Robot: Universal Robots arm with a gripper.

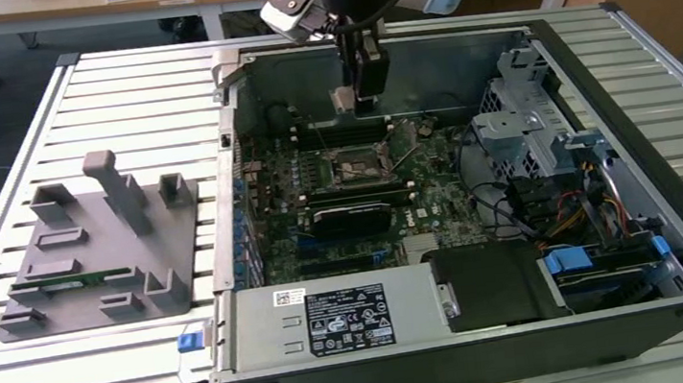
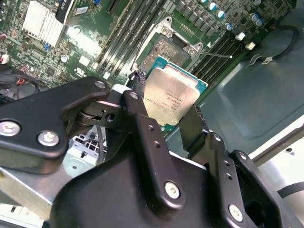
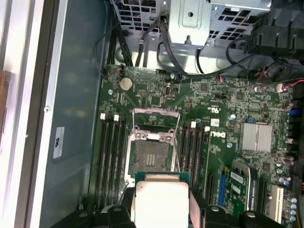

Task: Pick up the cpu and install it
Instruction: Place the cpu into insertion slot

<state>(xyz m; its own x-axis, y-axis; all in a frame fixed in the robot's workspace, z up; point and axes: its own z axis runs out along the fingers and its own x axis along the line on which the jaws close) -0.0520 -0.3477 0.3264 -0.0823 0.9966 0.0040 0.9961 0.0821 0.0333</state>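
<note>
One cpu (image 2: 173,95), clamped by its edges in the gripper (image 2: 165,111), held above the open socket (image 3: 152,154) inside the case (image 1: 490,360). Handling: keep it level, centre it over the socket, lower squarely without sliding.

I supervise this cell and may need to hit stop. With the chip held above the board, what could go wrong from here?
1. The tool grips the chip by just two opposite edges. A slip could drop it onto the uncovered socket and possibly damage its contacts.
2. Memory slots run close along both sides of the socket, so the tool's fingers may strike them on the way down.
</note>
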